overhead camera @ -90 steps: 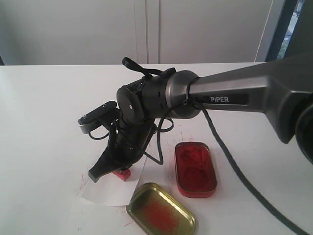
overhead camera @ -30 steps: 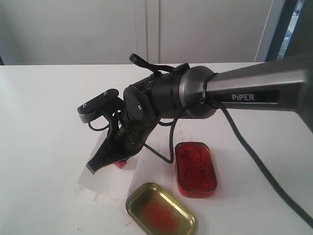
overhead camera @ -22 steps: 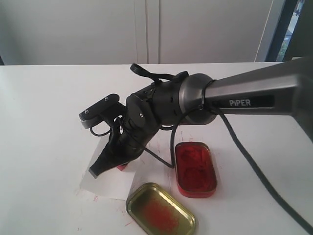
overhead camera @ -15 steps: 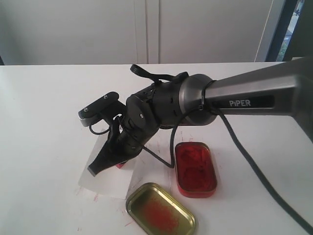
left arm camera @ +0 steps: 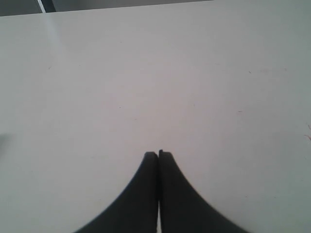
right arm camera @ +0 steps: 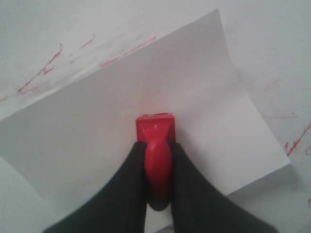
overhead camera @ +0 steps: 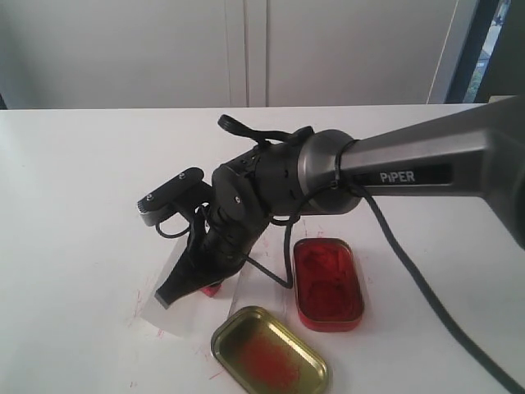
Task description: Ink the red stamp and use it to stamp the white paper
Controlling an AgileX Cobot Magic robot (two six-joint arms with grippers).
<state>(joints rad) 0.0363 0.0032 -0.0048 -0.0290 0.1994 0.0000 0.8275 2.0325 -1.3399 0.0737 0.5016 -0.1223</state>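
On the paper [right arm camera: 194,82] | right jaws are clenching the stamp [right arm camera: 155,133] by its handle | I'm bringing it back down after a brief lift, so pressing looks underway | left jaws are resting closed, idle.

Soft, even daylight fills every view, leaving the tabletop [overhead camera: 74,164] bright and almost washed out. The exterior view is slightly soft and grainy, with only faint shadows. In the left wrist view the left tool [left arm camera: 158,154] is a dark silhouette and the corners dim. In the right wrist view the right tool [right arm camera: 156,150] is blurred, and the stamp [right arm camera: 155,130] throws a red glow on the paper [right arm camera: 194,82].
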